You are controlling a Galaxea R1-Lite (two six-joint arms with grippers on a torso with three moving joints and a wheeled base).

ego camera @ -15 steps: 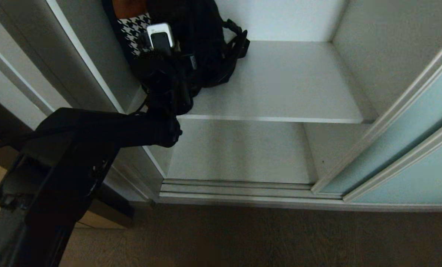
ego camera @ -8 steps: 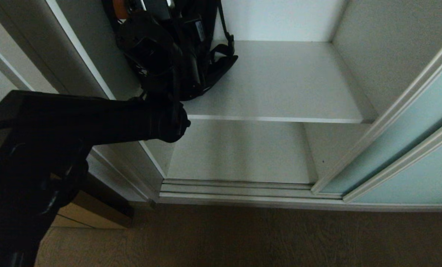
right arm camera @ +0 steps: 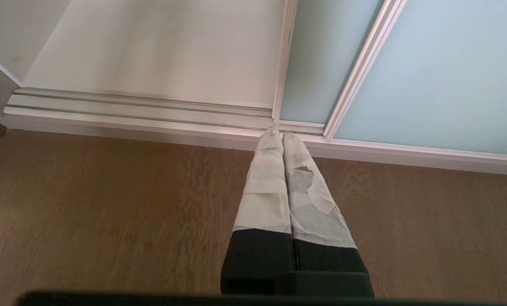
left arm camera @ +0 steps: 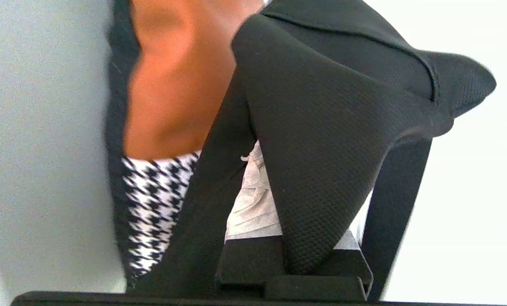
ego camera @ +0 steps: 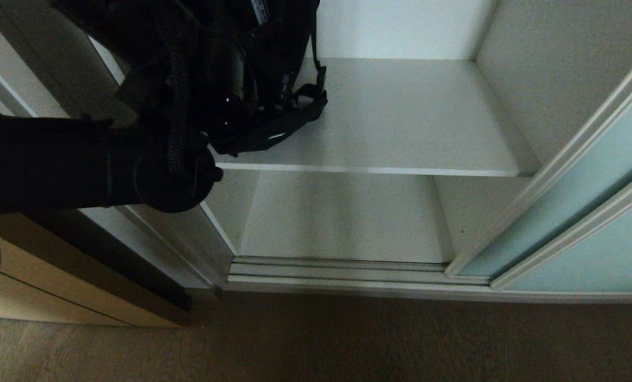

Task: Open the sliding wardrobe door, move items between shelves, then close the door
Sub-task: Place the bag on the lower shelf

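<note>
Wooden flooring (ego camera: 348, 345) runs along the foot of an opened wardrobe in the head view, with the sliding wardrobe door (ego camera: 586, 212) pushed to the right behind a ribbed floor track (ego camera: 337, 270). 2 shelves are seen, an upper shelf (ego camera: 411, 116) and a lower shelf (ego camera: 342, 217), both bare apart from the load at the upper shelf's left end. The left arm (ego camera: 82, 164) is raised across the left side, and a black strappy bundle (ego camera: 263, 90) hangs from it, its lowest strap lying on the upper shelf near the front edge. Compared with 1 second ago, the arm and bundle are seen higher and further left, and the white block that showed then is hidden now; the lift is judged to be under way, towards another shelf.

From the left wrist view, the left end effector (left arm camera: 279, 229) is clenched on a black padded strap (left arm camera: 334, 127) of the bundle. Behind it, a houndstooth piece (left arm camera: 151, 199) is seen beside the grey side wall (left arm camera: 41, 148), with an orange-brown surface above it.

From the right wrist view, the right end effector (right arm camera: 282, 140) is clenched and empty, parked over the floor just before the track and the door frame.
</note>
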